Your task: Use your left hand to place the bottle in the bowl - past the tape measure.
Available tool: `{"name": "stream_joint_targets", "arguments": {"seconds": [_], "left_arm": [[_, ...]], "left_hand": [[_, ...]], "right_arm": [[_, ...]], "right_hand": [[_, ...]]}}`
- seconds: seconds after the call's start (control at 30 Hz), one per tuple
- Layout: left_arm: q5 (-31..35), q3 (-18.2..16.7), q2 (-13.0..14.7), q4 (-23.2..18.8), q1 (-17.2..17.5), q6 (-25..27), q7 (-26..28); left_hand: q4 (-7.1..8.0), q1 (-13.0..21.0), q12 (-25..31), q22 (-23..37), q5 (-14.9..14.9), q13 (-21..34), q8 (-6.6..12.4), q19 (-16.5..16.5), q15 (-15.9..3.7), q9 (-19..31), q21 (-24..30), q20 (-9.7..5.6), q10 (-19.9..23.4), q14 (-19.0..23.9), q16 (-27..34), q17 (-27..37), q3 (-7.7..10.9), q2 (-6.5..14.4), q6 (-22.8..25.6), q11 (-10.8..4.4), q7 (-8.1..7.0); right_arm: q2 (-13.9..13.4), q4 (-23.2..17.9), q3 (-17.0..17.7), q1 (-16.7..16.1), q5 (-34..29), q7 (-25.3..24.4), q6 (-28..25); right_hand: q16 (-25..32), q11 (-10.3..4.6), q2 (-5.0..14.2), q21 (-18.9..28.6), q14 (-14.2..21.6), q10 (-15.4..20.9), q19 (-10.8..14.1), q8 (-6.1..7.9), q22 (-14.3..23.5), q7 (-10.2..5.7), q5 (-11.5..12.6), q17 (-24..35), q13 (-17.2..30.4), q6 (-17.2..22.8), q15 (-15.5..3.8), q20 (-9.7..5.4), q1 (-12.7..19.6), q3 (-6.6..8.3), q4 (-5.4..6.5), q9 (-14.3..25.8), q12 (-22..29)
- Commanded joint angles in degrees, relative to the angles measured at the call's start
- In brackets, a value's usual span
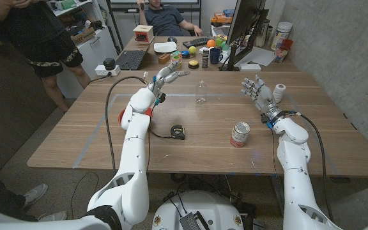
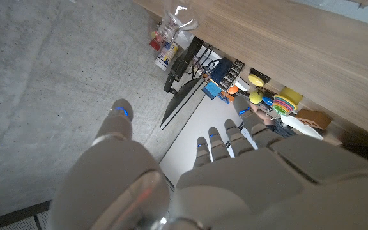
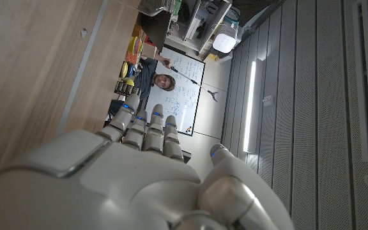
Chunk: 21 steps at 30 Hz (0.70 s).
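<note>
So rn the clear bottle [image 1: 201, 91] is standing upright on the bench [image 1: 94, 131], about mid-bench toward the far side, nothing touching it. Left robot hand [image 1: 169, 76] is up off the bench just to the left of the bottle w/ fingers spread and pointing toward it, holding nothing. In the left wrist view the same robot hand [image 2: 190, 185] has its fingers apart, and the bottle [image 2: 174, 18] shows up past the fingertips, well apart from them.

Tape measure [image 1: 179, 132] sits on the near side of the bench, btw the left arm and a red-and-white can [image 1: 239, 134], black cable running up to it. The bottle is on the far side of the tape measure from the robot.

Right robot hand [image 1: 256, 89] is raised over the right side of the bench, fingers apart, empty too. A small white spool of string stands just beside it. There's a red bowl on the bench, partly hidden under the left arm.
</note>
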Motion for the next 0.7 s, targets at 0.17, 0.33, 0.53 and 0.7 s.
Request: {"name": "stream_joint_targets", "arguments": {"seconds": [0.17,0.33,0.53,0.7], "left_arm": [[7.3,4.0,0.7,-2.7,1.2,1.6,3.2],[8.0,4.4,0.9,-2.5,1.1,2.6,3.0],[8.8,5.1,1.2,-0.8,0.3,3.1,3.6],[9.5,5.8,1.4,0.6,-0.6,3.7,4.3]], "left_hand": [[-0.14,2.8,0.3,0.1,0.6,0.4,0.41,0.6,-0.85,0.1,-0.6,-0.08,0.7,0.3,-0.1,0.1,-0.70,0.0,0.2,-0.19,0.28],[-0.13,4.4,0.1,0.0,0.8,0.4,0.35,0.5,-0.72,0.1,-1.1,-0.02,0.4,0.0,-0.4,0.1,-1.32,-0.1,0.2,-0.01,0.50],[-0.05,5.4,0.0,0.1,0.9,0.4,0.18,0.3,-0.48,0.2,-1.5,0.21,0.0,-0.4,-0.6,0.1,-1.92,-0.2,-0.2,0.13,0.69],[0.04,6.1,-0.1,0.1,1.0,0.4,0.04,0.1,-0.43,0.2,-1.9,0.26,-0.3,-0.8,-0.8,0.1,-2.40,-0.2,-0.5,0.02,0.69]], "right_arm": [[-0.5,-2.3,0.2,-2.4,1.9,1.2,0.4],[-0.7,-2.6,0.2,-2.9,2.4,1.6,0.5],[-1.0,-3.2,0.2,-3.4,2.8,1.9,0.6],[-1.3,-3.1,0.3,-3.5,3.2,2.2,0.9]], "right_hand": [[0.4,0.13,1.73,-0.2,0.5,0.6,0.5,0.50,0.2,0.14,0.3,0.1,0.3,0.7,-0.13,-0.15,-0.4,-0.37,0.07,0.2,0.5],[0.4,0.20,1.70,-0.2,0.6,0.7,0.6,0.48,0.2,0.15,0.3,0.1,0.3,0.7,-0.19,-0.08,-0.4,-0.45,0.07,0.2,0.5],[0.4,0.17,1.68,-0.3,0.6,0.8,0.6,0.48,0.2,0.15,0.4,0.1,0.3,0.7,-0.17,-0.03,-0.5,-0.54,0.07,0.2,0.5],[0.3,0.09,1.63,-0.4,0.6,0.8,0.8,0.46,0.2,0.26,0.4,0.1,0.3,0.7,-0.11,0.03,-0.5,-0.64,0.07,0.2,0.5]]}}
